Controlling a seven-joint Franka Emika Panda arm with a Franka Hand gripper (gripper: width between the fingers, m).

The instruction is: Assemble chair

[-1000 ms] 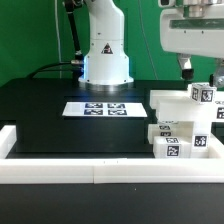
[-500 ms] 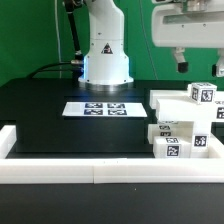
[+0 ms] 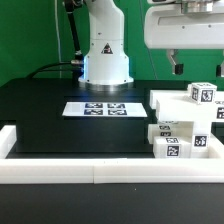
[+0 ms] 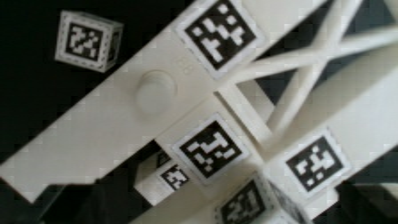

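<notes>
We were at the very start — the tool (image 3: 197,66) hung open and empty above the chair (image 3: 185,127) parts, stacked untouched at the exterior view's right of the table (image 3: 60,125). Next, we judged, it needed lowering onto one piece — squarely.

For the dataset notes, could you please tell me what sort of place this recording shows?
Most likely a robotics lab bench: a robot arm's white base stands on a black table, a printed marker board lies flat on it, and white chair pieces carry square tags, fenced by a white border rail.
</notes>
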